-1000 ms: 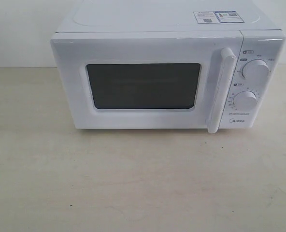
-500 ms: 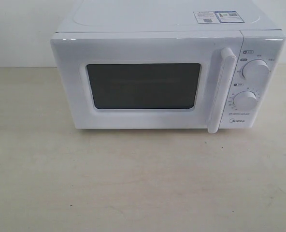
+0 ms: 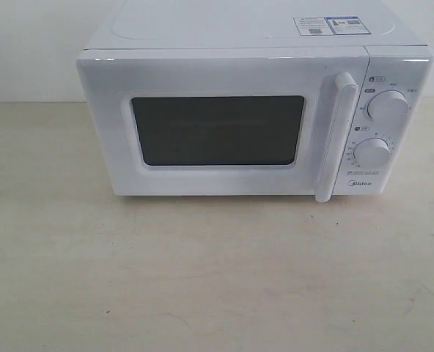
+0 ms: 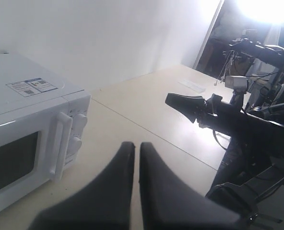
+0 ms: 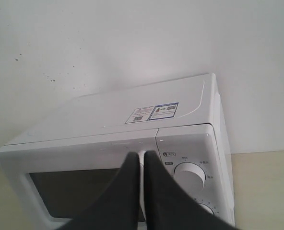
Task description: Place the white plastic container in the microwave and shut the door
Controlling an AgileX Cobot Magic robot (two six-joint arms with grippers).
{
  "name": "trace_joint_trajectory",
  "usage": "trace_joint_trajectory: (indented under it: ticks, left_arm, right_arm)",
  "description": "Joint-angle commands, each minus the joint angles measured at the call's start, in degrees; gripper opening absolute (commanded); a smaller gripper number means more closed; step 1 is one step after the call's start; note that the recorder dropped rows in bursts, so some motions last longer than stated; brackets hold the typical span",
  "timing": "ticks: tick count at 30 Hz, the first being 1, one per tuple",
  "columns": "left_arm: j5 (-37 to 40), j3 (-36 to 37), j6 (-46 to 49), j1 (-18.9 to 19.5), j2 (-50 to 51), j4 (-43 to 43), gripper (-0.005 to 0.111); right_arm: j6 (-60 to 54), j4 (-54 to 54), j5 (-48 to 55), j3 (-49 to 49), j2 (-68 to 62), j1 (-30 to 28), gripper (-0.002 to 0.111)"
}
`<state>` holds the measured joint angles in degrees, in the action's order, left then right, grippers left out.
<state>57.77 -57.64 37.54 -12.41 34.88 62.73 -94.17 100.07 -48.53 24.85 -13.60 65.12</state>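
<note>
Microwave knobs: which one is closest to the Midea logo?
The lower knob, just above the Midea logo. The upper knob sits higher, with the lower one between it and the logo.

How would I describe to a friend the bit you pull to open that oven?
Find the white microwave on the pale table. Right of the dark window in its door stands the handle: a tall white bar, the only long upright part, unlike the two round knobs beside it.

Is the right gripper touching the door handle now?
Apart. The exterior view shows the handle bare, no gripper near it; the right gripper only overlaps it in its wrist view.
</note>
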Motion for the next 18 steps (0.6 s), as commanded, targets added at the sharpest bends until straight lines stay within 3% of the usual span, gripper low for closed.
trace_joint_trajectory:
  ticks: [1,7,9,14,18]
  left_arm:
    - [-0.62,0.24,-0.63,-0.14,-0.18,0.33,0.004]
    - [-0.74,0.24,-0.63,-0.14,-0.18,0.33,0.004]
    - [-0.84,0.24,-0.63,-0.14,-0.18,0.33,0.004]
    - [-0.84,0.24,-0.49,-0.14,-0.18,0.33,0.004]
    - [-0.84,0.24,-0.48,-0.14,-0.18,0.45,0.004]
  right_arm:
    - [-0.46,-0.12,0.23,-0.23,0.36,0.02,0.0]
    - [-0.46,-0.12,0.24,-0.23,0.91,0.02,0.0]
    - [0.25,-0.12,0.7,-0.23,1.05,-2.65,0.0]
    - [5.19,-0.12,10.4,-0.23,1.05,-17.58,0.0]
    - [4.13,-0.12,27.14,-0.23,1.05,-37.44,0.0]
